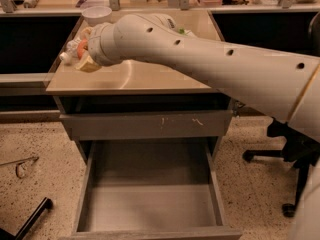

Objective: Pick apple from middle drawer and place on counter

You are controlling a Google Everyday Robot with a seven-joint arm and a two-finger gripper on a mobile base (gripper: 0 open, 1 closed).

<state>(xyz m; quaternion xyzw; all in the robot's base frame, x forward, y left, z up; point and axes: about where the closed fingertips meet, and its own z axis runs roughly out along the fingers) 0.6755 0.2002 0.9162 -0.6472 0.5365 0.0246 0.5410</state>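
Hovering above the left side of the glossy beige counter [150, 79], the cream two-finger gripper [83, 55] clamps the small red-orange apple [81, 47]; a gentle lowering before release should stop it rolling. The grey wood-grain middle drawer [150, 204] gapes empty.

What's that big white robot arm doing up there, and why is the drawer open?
The robot arm reaches across the counter, and its gripper is closed on a small red-orange apple. It holds the apple over the counter's left side, near a white bowl. Below, the middle drawer is pulled open with nothing inside. The apple does not look set down yet.
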